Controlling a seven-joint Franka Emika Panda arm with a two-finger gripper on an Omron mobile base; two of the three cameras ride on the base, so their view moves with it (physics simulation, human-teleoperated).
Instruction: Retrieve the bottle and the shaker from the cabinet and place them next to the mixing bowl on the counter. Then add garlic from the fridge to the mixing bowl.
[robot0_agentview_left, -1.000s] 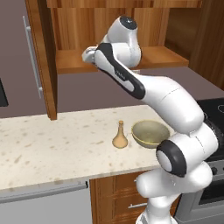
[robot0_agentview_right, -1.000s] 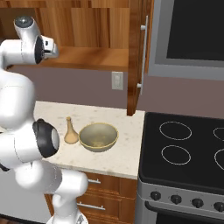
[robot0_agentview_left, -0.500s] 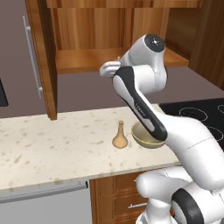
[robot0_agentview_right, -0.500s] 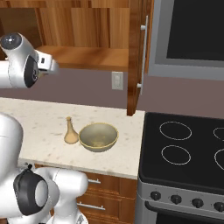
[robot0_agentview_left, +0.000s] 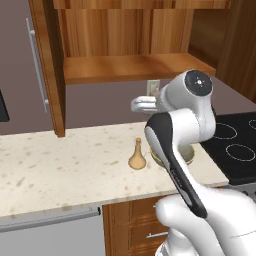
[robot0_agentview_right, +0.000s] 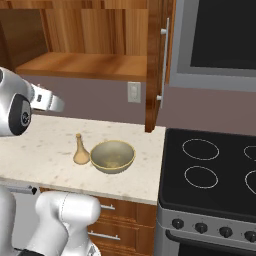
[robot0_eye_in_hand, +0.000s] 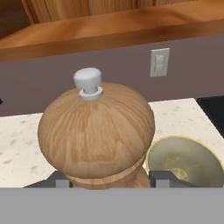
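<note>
In the hand view a round wooden shaker (robot0_eye_in_hand: 96, 131) with a small grey knob stands between the dark fingertips (robot0_eye_in_hand: 159, 180), and my gripper (robot0_eye_in_hand: 109, 183) is shut on it. My gripper (robot0_agentview_left: 142, 104) hangs above the counter, below the open cabinet shelf (robot0_agentview_left: 135, 67), and reaches out from the left in the right base view (robot0_agentview_right: 50, 102). The tan bottle (robot0_agentview_left: 137, 155) (robot0_agentview_right: 81, 150) stands upright on the counter, right beside the mixing bowl (robot0_agentview_right: 112, 156) (robot0_eye_in_hand: 183, 162). My arm covers most of the bowl in the left base view. The garlic and the fridge are out of view.
The cabinet door (robot0_agentview_left: 47, 65) (robot0_agentview_right: 157, 60) hangs open over the counter. A black stove top (robot0_agentview_right: 210, 165) adjoins the counter (robot0_agentview_left: 60, 170) on the right. A wall outlet (robot0_agentview_right: 133, 92) sits above the bowl. Bare counter stretches left of the bottle.
My arm has swung out of the cabinet, lower and to the right, carrying the shaker over the counter. The bottle and the bowl have stayed put.
</note>
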